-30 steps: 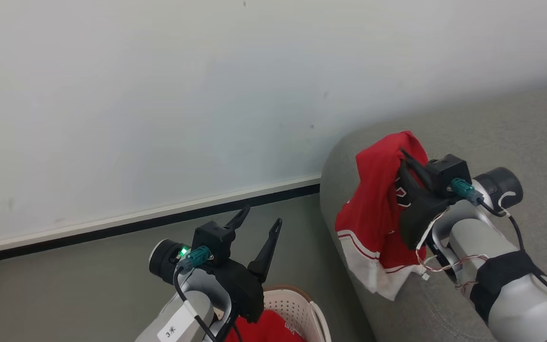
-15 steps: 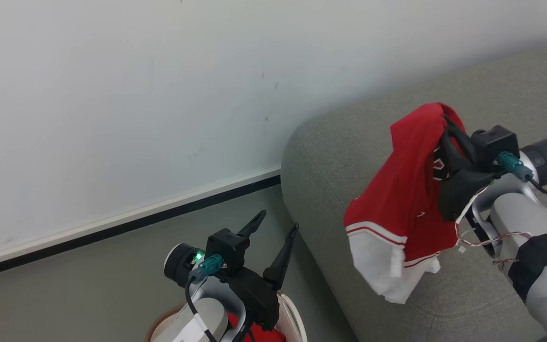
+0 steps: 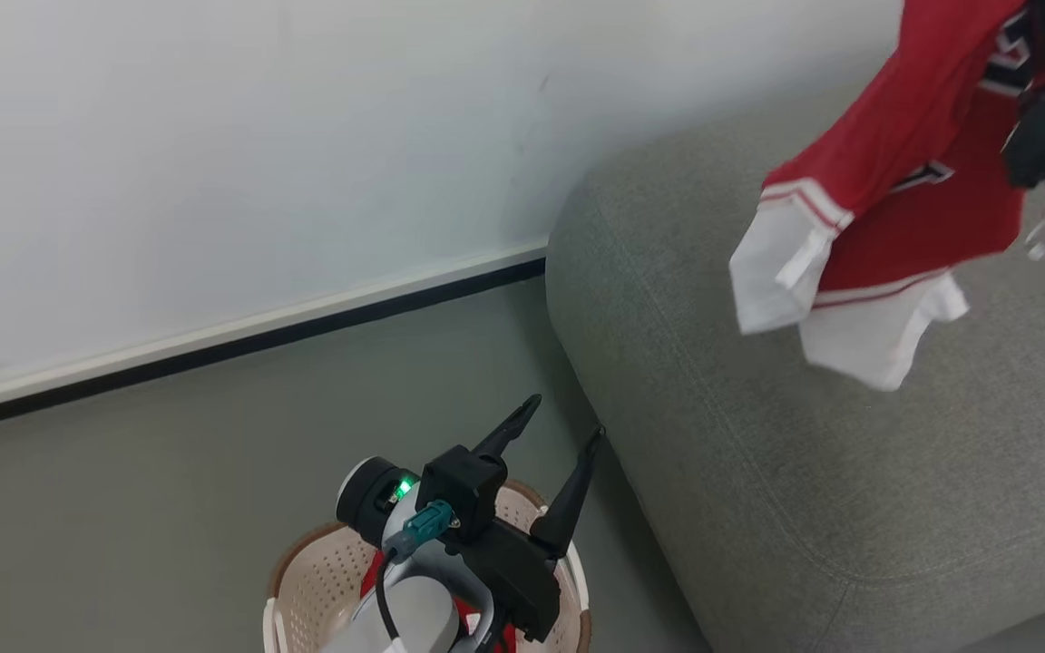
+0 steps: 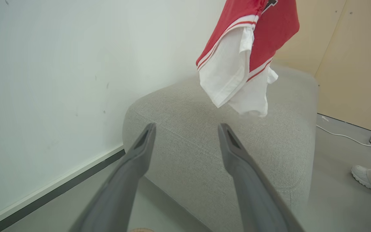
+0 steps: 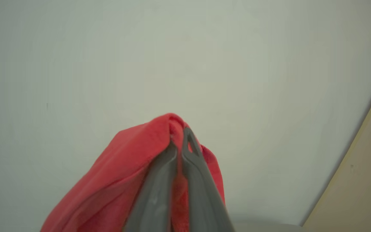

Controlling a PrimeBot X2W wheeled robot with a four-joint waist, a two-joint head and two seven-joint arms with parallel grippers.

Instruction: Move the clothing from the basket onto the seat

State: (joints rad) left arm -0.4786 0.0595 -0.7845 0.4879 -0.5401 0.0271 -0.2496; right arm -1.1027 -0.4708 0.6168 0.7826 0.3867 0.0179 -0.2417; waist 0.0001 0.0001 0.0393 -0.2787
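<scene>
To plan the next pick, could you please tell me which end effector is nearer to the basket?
Left. The left end effector hovers open just above the basket; the right end effector is up over the seat, shut on a red garment.

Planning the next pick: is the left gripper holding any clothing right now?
No, the left gripper has its jaws wide apart with nothing between them.

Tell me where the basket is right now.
In the head view the basket sits on the floor at the bottom centre, below the left gripper and just left of the seat.
</scene>
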